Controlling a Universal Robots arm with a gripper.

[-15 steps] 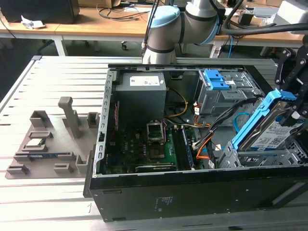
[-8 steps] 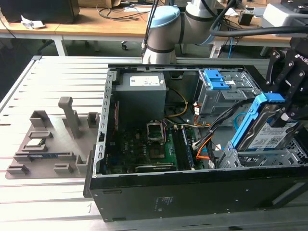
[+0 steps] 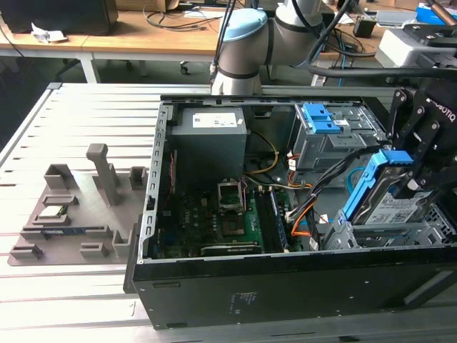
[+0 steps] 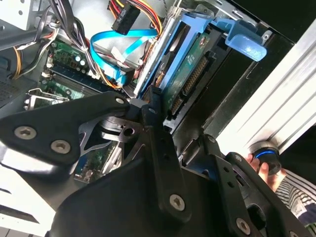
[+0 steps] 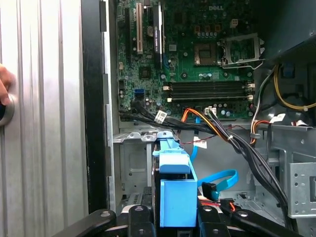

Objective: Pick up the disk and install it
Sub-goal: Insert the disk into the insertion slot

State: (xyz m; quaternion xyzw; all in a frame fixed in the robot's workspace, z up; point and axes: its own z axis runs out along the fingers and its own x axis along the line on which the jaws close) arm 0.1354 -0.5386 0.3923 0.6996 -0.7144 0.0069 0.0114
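Black claw [image 3: 418,179] clenched on flat silver-grey metal disk [image 3: 394,207] with blue plastic rails, white label unreadable to us, tilted over grey drive cage [image 3: 400,234] below.

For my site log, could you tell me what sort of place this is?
Probably a robotics lab workbench: an open computer case on a slotted aluminium table, wooden desks behind, and the gripper holding the disk.

Flat silver-grey metal disk [image 3: 396,207]: bright blue plastic side rails, white and blue label. Boxy black computer case [image 3: 285,293]: green motherboard [image 5: 197,54]; orange, yellow and black cables; blue ribbon cable [image 4: 116,47]. Black gripper [image 5: 170,222]. Pale grey slatted table [image 3: 71,128]. Grey moulded parts tray [image 3: 78,214].
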